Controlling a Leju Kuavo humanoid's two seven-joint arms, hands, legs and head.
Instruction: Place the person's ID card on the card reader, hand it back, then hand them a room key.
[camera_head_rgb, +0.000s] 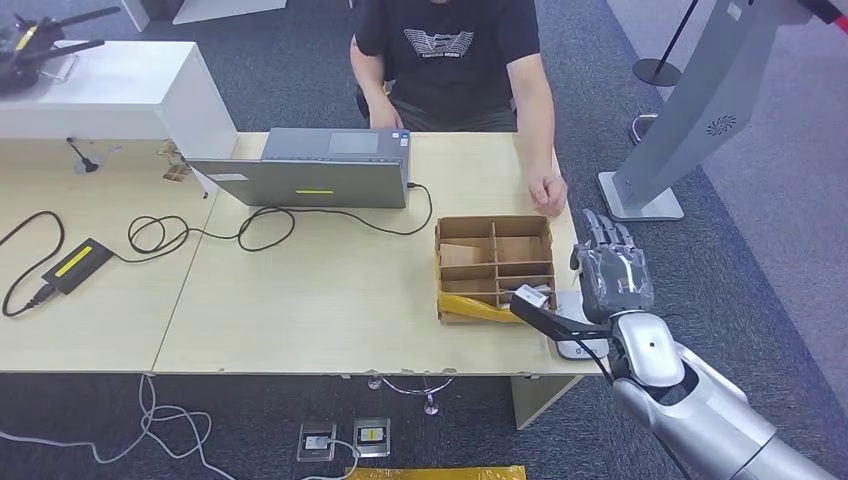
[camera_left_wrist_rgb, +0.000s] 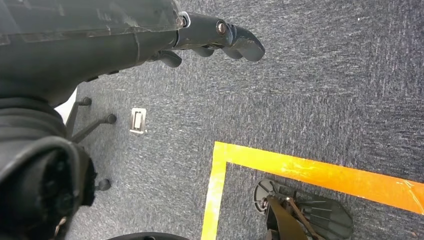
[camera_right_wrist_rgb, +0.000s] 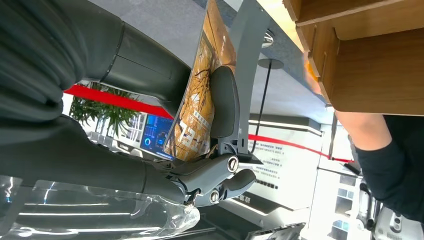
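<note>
The right hand (camera_head_rgb: 612, 268) pinches a brown printed card (camera_right_wrist_rgb: 197, 100) beside the cardboard box (camera_head_rgb: 495, 268) on the bench (camera_head_rgb: 300, 300). The left hand (camera_left_wrist_rgb: 220, 37) hangs over the carpet with curled fingers, holding nothing.

At the upper left of the frame we see our left hand (camera_left_wrist_rgb: 150, 37), its dark fingers (camera_left_wrist_rgb: 240, 42) curled in with nothing in them, hanging over grey carpet (camera_left_wrist_rgb: 325, 90). A yellow tape line (camera_left_wrist_rgb: 320, 172) turns a corner at lower centre. A chair base with castors (camera_left_wrist_rgb: 95, 125) sits at the left, a small metal floor plate (camera_left_wrist_rgb: 137, 121) just beside it.
</note>
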